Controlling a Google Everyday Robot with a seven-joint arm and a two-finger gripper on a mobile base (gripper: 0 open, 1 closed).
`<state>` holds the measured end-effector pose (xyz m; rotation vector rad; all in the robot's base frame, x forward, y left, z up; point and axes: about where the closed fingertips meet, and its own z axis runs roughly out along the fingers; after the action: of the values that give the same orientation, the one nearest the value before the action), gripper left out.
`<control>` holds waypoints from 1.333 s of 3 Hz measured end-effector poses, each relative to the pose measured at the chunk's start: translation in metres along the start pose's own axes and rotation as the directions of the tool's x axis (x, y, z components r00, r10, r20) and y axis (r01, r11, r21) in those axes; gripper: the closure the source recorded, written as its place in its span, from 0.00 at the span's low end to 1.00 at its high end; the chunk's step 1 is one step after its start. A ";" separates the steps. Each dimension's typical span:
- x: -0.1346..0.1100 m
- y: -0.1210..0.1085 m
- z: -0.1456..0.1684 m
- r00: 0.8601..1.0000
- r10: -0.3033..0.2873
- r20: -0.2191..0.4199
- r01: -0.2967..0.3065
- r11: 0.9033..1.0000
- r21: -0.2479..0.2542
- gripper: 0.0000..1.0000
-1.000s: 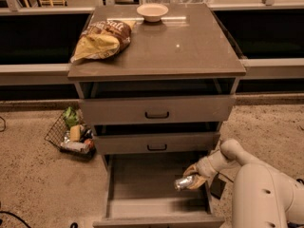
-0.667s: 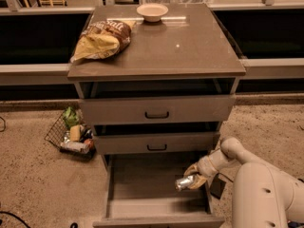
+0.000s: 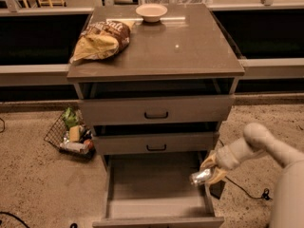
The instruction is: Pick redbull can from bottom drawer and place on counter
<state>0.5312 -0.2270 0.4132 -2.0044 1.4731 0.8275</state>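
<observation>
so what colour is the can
Shiny silver can, camera view; gripper holds it at the drawer's right edge.

Tan gripper (image 3: 209, 170) clasping silver redbull can (image 3: 201, 176) over grey bottom drawer (image 3: 152, 182); grey-brown counter (image 3: 180, 46), yellow-brown chip bag (image 3: 100, 40)

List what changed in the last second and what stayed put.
The gripper, shut on the redbull can, has moved up and slightly right, carrying the can from over the floor of the bottom drawer to its right wall. The arm's elbow rose and swung right with it. Unchanged: the bottom drawer stays open, and the chip bag and bowl stay on the counter.
</observation>
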 end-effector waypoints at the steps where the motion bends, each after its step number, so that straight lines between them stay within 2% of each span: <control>1: -0.026 -0.012 -0.031 0.998 -0.041 -0.038 0.042 0.999 0.019 1.00; 2: -0.026 -0.012 -0.031 0.998 -0.041 -0.038 0.042 0.999 0.019 1.00; 3: -0.042 -0.012 -0.066 0.997 -0.076 -0.010 0.077 0.994 0.081 1.00; 4: -0.081 -0.003 -0.148 0.989 -0.148 0.008 0.143 0.969 0.200 1.00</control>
<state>0.5411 -0.2793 0.5736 -1.9200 1.3219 0.6139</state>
